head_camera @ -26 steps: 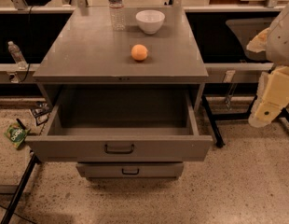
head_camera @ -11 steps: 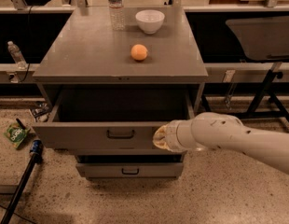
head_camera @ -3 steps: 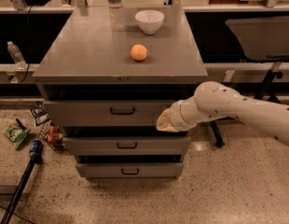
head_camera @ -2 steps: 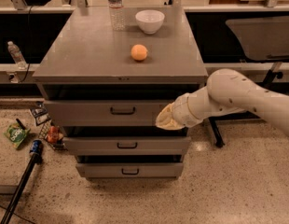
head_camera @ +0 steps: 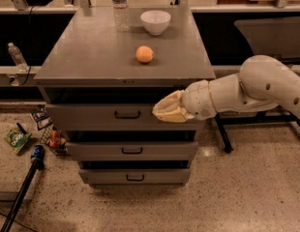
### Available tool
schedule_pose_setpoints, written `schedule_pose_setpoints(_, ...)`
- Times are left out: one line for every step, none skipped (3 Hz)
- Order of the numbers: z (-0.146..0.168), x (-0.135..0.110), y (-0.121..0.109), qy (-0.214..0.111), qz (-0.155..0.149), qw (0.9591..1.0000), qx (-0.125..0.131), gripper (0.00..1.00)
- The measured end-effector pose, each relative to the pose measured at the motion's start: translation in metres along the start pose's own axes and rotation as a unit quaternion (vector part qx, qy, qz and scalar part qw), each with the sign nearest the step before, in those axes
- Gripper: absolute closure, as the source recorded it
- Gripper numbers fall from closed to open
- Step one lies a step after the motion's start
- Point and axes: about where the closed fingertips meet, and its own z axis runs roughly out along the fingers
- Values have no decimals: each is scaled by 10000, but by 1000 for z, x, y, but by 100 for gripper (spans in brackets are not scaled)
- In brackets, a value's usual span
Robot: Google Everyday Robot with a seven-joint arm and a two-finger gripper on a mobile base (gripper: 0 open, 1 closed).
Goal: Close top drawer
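Observation:
The top drawer (head_camera: 92, 115) is the tallest grey front of three, with a small dark handle (head_camera: 127, 114). It sits pushed in, its front about level with the cabinet. My gripper (head_camera: 162, 111) is at the right part of that front panel, fingers together and pointing left, holding nothing. I cannot tell whether it touches the panel. My white arm (head_camera: 256, 86) reaches in from the right.
The middle drawer (head_camera: 132, 150) and bottom drawer (head_camera: 135, 177) are below. On the cabinet top stand an orange (head_camera: 144, 54), a white bowl (head_camera: 156, 21) and a water bottle (head_camera: 120, 6). A green bag (head_camera: 15, 140), a can (head_camera: 55, 139) and a blue-tipped pole (head_camera: 36, 154) are on the floor at left.
The top drawer went from fully open to pushed in. Over the last second the gripper has shifted slightly up and left along the front panel, and the arm has risen.

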Motion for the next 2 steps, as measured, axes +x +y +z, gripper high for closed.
schedule_pose_setpoints(-14,-32,2,-660,206,9975,110,100)
schedule_pose_setpoints(-25,-47,0,-1214,301,9914,392,100)
